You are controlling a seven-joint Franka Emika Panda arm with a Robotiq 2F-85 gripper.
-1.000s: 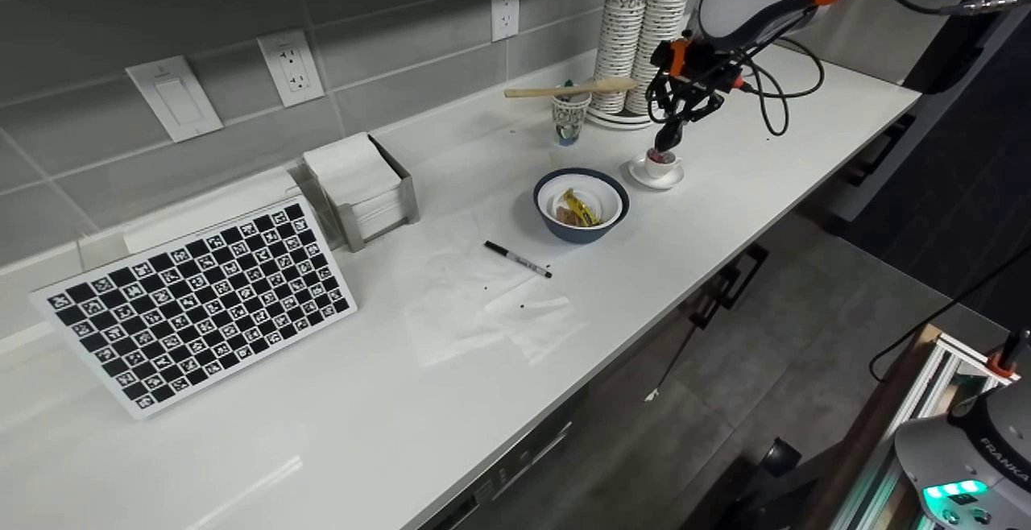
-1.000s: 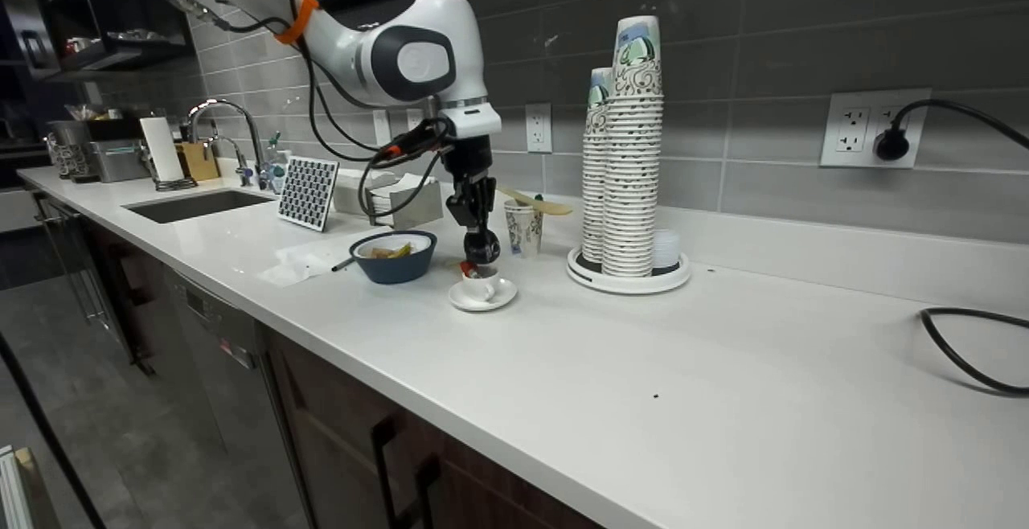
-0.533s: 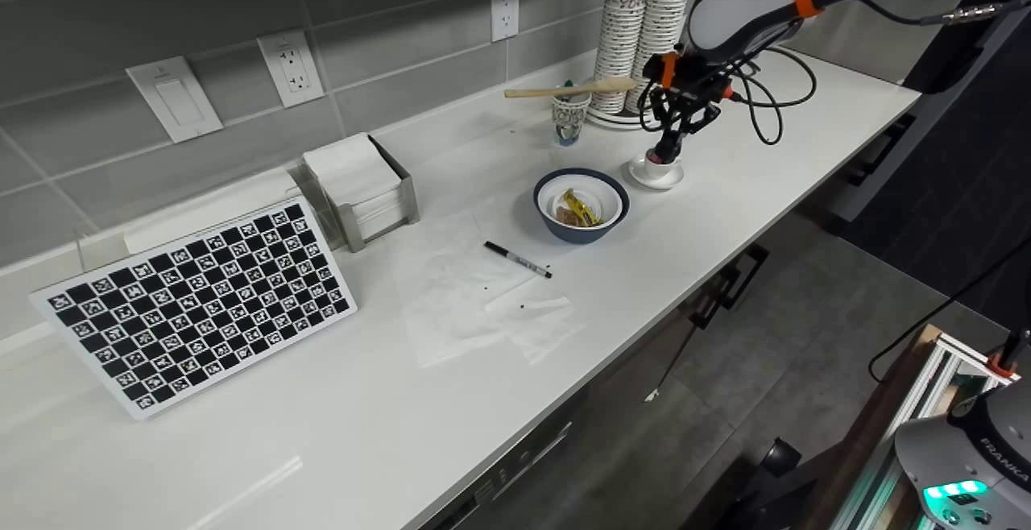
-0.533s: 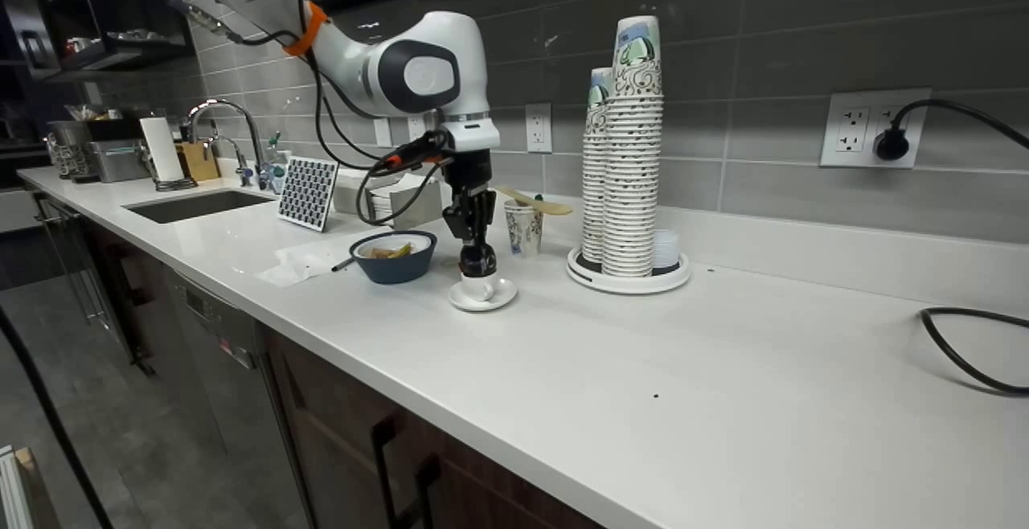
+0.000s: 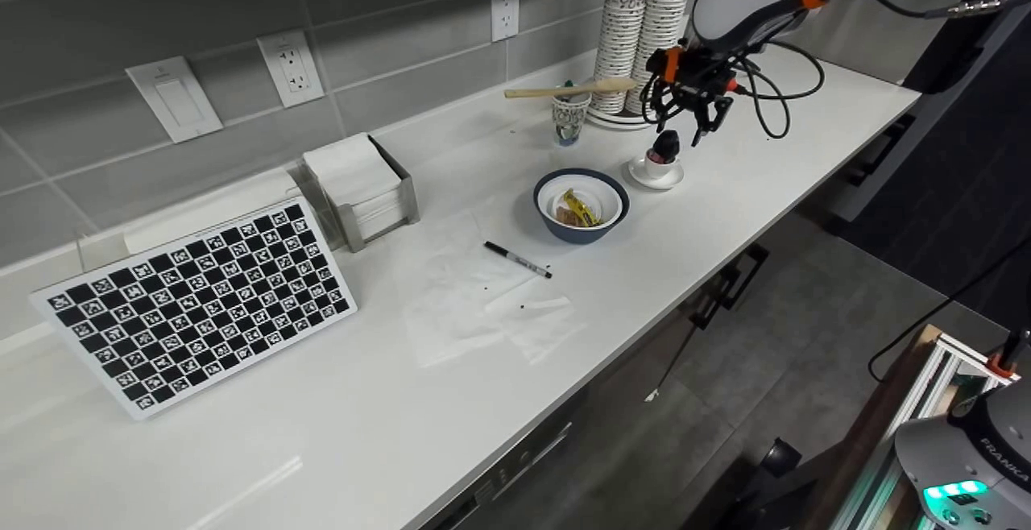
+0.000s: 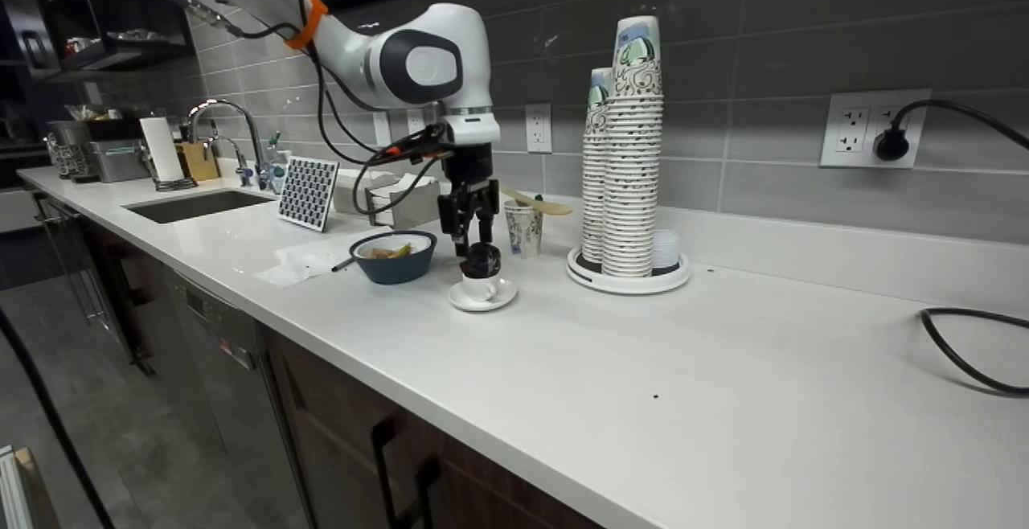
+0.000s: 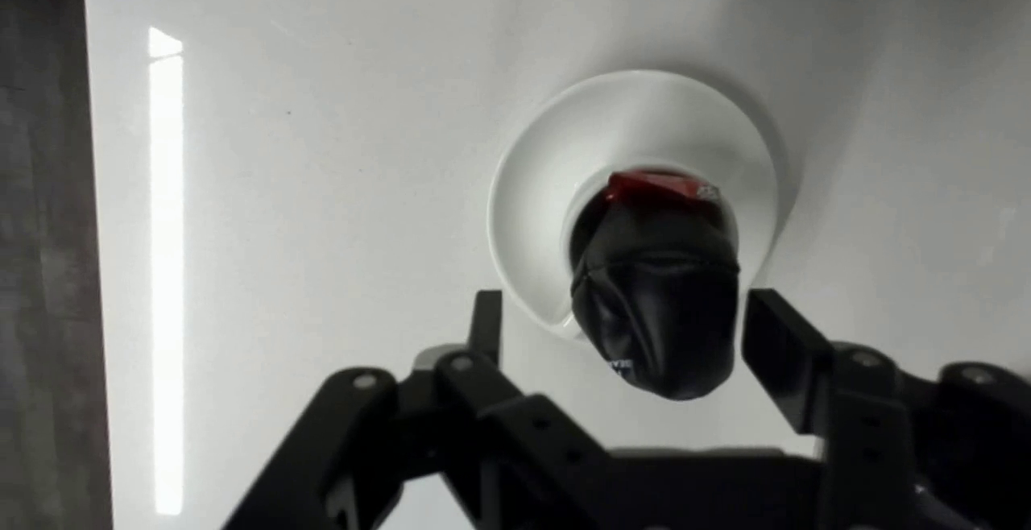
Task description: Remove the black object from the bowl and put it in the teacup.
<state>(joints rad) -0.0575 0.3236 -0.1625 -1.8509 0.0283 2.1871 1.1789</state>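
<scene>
The black object [image 7: 656, 320], a shiny rounded lump, rests in the mouth of the white teacup [image 6: 479, 289], leaning and bulging well above its rim. Beneath the cup lies its saucer [image 7: 527, 216]. A red wrapper [image 7: 660, 185] shows inside the cup beside the lump. In the wrist view my gripper [image 7: 624, 304] is open, one finger on each side of the black object, with gaps showing on both sides. Its fingertips stand just over the lump in an exterior view [image 6: 473, 248]. The blue-rimmed bowl [image 5: 581, 233] holds a yellow wrapper and something brown.
Behind the teacup stand a paper cup [image 5: 569, 121] with a wooden utensil [image 5: 570, 89] across it and tall paper cup stacks [image 6: 631, 183]. A pen [image 5: 517, 259], napkin holder [image 5: 374, 192] and checkered board [image 5: 201, 304] lie farther along the counter. The bowl sits close to the teacup.
My gripper, shut on the black object above the teacup, lowered it into the cup. Since then its jaws have opened and it has risen slightly, leaving the lump in the cup.
</scene>
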